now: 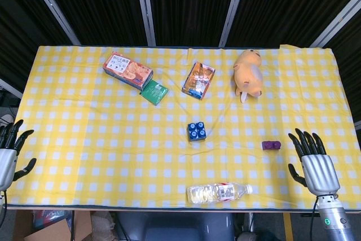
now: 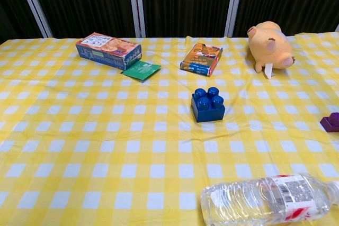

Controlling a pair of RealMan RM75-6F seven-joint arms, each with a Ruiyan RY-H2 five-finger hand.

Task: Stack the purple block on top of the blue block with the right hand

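Lying mid-frame on checked bench: blue block, purple block rightward. Bottom centre, labelled bottle, print unreadable. Right hand and left hand spread, empty.

Purple block lies just beside the empty, spread right hand — blue block well apart.

Bottle, plush toy, boxes, perhaps snacks.

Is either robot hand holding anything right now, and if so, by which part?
Nothing is held. The left hand and right hand are both open, and the small purple block lies untouched.
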